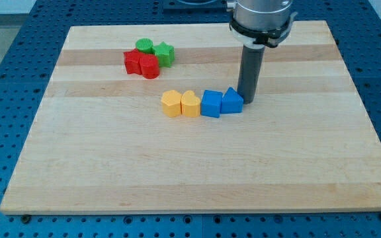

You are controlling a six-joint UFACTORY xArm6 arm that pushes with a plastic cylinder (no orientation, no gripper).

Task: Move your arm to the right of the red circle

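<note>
The red circle (149, 67) lies at the board's upper left, touching a red star-like block (133, 61) on its left. A green circle (144, 45) and a green block (164, 53) sit just above them. My tip (247, 100) rests on the board well to the right of and below the red circle, touching the right side of a blue triangular block (231, 101). A blue cube (211, 103), a yellow heart (190, 104) and a yellow block (170, 104) continue that row to the left.
The wooden board (197, 172) lies on a blue perforated table (5, 73). The arm's grey wrist (262, 20) hangs over the board's top edge.
</note>
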